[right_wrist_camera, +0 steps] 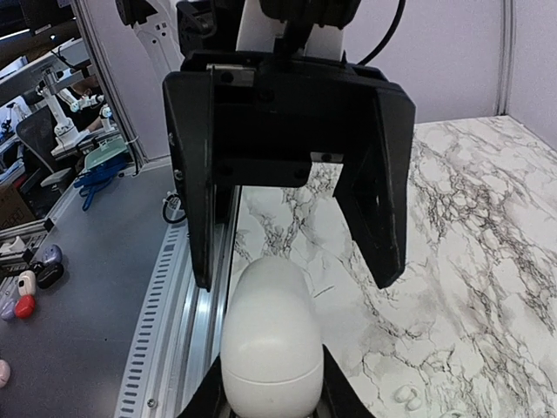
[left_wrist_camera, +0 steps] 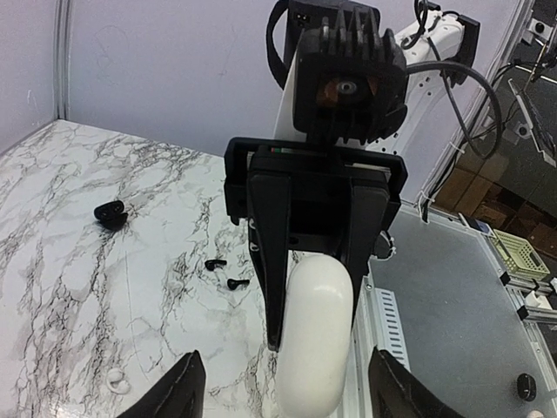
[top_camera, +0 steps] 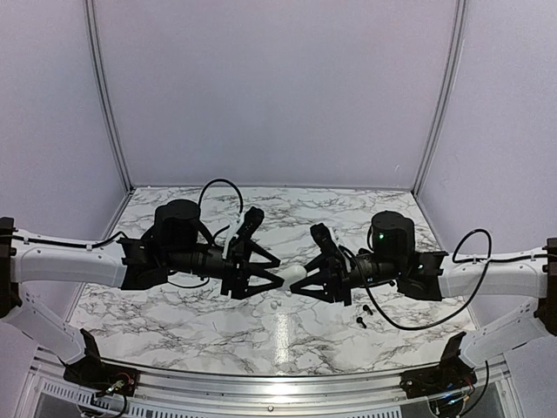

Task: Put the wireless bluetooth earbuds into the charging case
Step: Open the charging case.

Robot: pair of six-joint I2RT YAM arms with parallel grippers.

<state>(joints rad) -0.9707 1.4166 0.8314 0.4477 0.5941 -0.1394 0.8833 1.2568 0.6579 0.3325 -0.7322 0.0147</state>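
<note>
**Charging case [right_wrist_camera: 270,335] clamped by right fingers [left_wrist_camera: 268,252] — earbuds not yet loaded**

Closest to the right wrist camera, the white charging case is pinched at one end by the right fingers and is held clear of the tabletop [top_camera: 174,305], midway between the two arms. It is flanked by the left fingers [left_wrist_camera: 184,390], which are spread wide to either side without contact; nothing is grasped by them. This presentation is judged to steady the body so that the lid can be worked by the left arm. A seam is seen around the case and the lid is shut, so its contents cannot be told. Outside it, two black earbuds [left_wrist_camera: 216,263] and the white earbuds [right_wrist_camera: 400,394] are left lying on the marble — well apart from the case.
</note>
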